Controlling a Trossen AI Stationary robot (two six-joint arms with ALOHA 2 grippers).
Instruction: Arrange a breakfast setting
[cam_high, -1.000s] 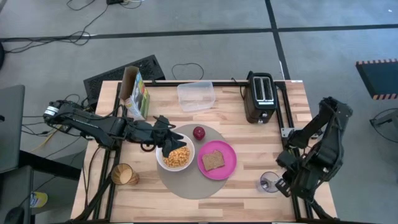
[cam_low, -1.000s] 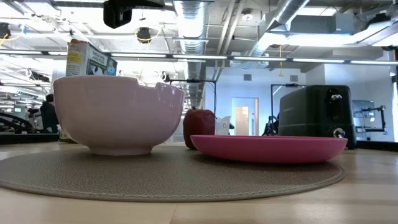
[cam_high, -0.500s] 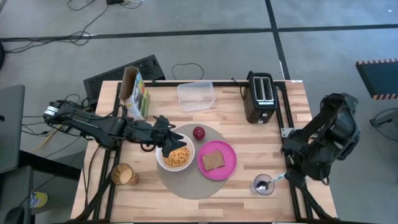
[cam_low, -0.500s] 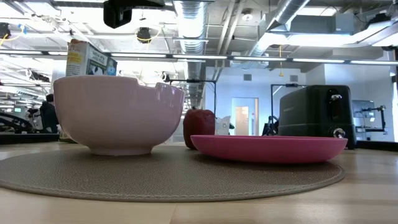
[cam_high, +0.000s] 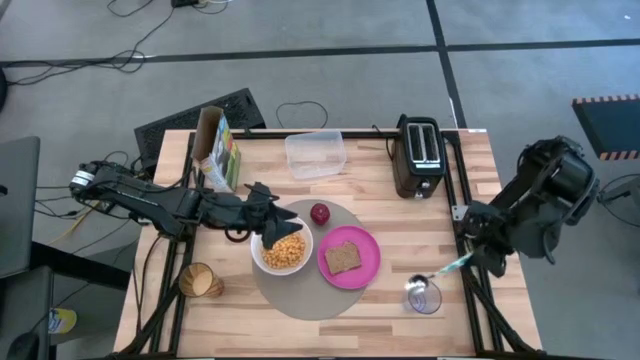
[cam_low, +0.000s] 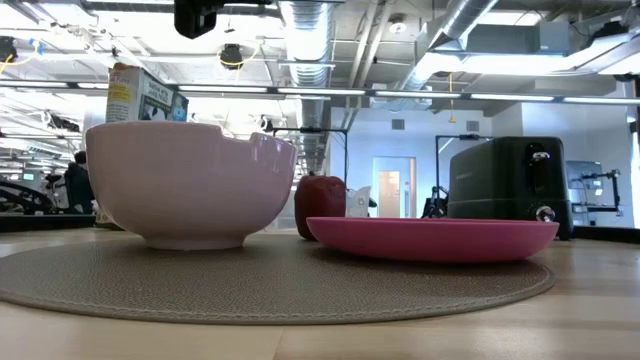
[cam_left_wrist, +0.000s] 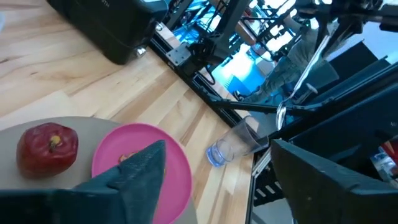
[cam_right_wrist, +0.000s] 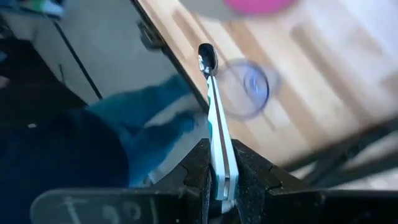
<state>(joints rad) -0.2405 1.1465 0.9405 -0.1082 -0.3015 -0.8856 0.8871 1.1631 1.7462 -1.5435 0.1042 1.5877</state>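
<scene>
Spoon (cam_right_wrist: 211, 112) clamped in right gripper (cam_right_wrist: 219, 168)

I see a black toaster (cam_high: 419, 155) at the table's far right and a clear plastic tub (cam_high: 315, 154) beside it toward the middle. A cereal box (cam_high: 216, 146) stands far left, and a brown cup (cam_high: 198, 281) sits near the front left edge.

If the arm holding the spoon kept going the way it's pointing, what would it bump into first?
Probably the clear glass. The right gripper, shut on the teal-handled spoon, points toward it, and the spoon's bowl sits just above the glass's rim. How high it hangs is hard to tell.
</scene>
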